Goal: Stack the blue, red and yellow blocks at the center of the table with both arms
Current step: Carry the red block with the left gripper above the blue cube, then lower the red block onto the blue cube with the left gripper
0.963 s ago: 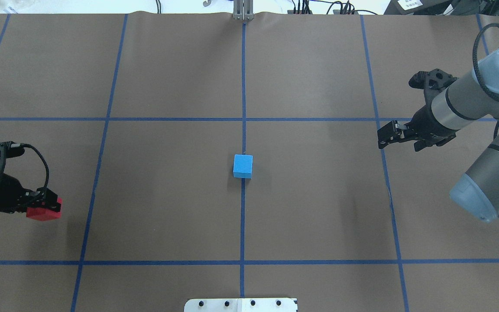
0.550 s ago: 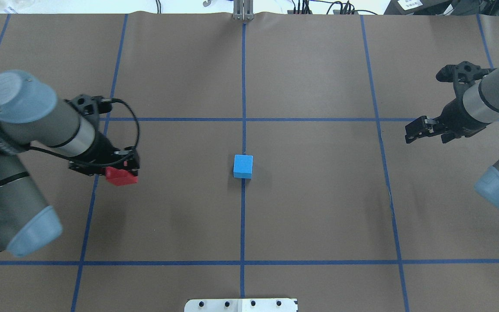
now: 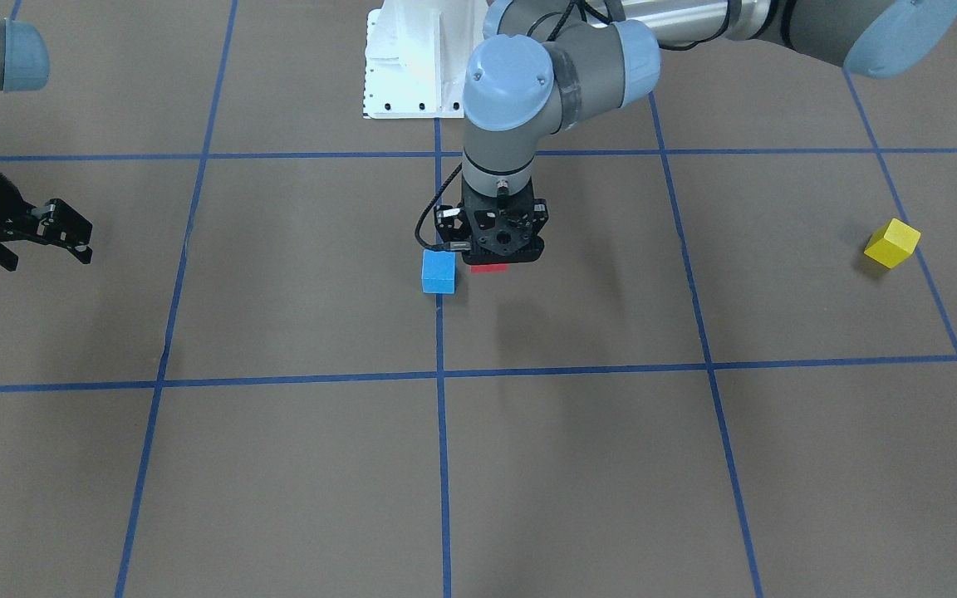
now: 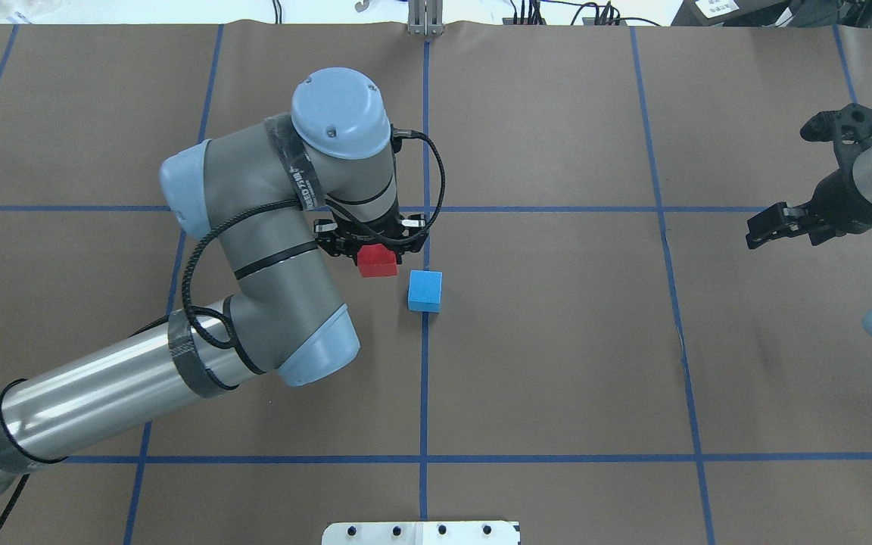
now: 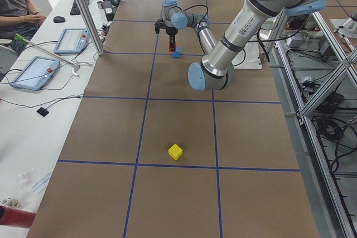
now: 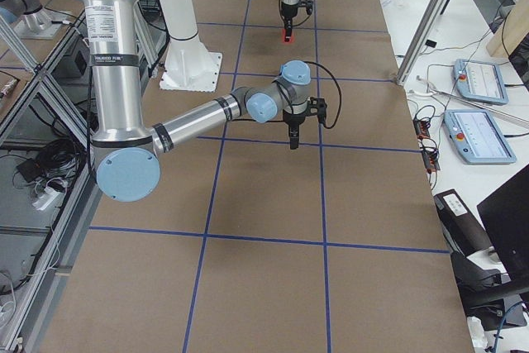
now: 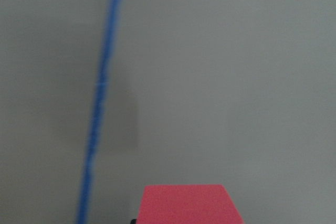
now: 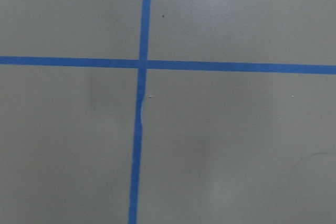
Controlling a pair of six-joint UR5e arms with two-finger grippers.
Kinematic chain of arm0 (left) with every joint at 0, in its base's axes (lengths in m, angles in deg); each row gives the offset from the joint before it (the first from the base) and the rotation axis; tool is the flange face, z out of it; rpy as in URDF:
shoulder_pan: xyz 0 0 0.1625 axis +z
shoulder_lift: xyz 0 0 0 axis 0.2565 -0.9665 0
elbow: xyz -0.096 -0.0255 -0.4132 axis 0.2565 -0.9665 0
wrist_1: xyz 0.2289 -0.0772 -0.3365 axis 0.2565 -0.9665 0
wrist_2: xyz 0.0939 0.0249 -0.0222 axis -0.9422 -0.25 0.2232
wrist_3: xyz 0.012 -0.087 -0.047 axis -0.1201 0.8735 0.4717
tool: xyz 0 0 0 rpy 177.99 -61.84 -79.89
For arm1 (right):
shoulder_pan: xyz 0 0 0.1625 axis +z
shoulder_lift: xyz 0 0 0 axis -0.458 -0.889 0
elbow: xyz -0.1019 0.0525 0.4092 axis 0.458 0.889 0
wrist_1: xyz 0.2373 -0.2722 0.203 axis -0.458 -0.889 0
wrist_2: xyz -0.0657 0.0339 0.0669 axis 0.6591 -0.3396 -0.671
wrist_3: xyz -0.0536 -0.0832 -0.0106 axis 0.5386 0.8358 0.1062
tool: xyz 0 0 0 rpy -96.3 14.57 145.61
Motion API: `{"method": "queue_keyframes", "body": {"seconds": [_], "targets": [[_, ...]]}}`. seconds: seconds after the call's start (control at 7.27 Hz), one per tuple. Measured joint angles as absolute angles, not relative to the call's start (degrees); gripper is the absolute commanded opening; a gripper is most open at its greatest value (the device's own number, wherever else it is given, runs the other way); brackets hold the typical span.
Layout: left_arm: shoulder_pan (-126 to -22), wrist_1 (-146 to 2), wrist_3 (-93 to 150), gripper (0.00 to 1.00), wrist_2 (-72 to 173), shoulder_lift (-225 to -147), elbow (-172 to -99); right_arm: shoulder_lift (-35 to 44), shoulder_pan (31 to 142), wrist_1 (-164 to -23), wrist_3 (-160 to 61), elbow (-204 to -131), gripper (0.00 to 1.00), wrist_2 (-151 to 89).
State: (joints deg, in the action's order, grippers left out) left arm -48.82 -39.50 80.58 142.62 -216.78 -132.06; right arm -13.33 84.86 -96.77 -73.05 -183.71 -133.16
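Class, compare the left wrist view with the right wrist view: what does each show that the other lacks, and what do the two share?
Only the left wrist view shows the red block, at its bottom edge, with a single blue tape line running up the frame to its left. Only the right wrist view shows a crossing of two tape lines, and it shows no block at all. Both share the brown table covering marked with blue tape.

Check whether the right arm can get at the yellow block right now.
Probably not: the yellow block sits far on the robot's left, the right gripper hangs far on the other side, and the left arm stretches across between them.
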Motion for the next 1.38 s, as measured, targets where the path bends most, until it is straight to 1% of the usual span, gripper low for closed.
{"method": "queue_keyframes", "body": {"seconds": [0.28,0.55,1.38], "targets": [[-47.6,-42.0,79.8,0.0,142.5,-220.8,-125.8,-13.4,85.0,-96.8,-72.8,-183.7,1.0,-133.1],[-47.1,-43.4,79.7,0.0,142.5,-222.6,-122.9,-13.4,85.0,-96.7,-72.7,-183.7,1.0,-133.1],[-45.9,-44.3,79.7,0.0,142.4,-222.6,-121.7,-13.5,84.9,-96.7,-72.7,-183.6,1.0,-133.0]]}}
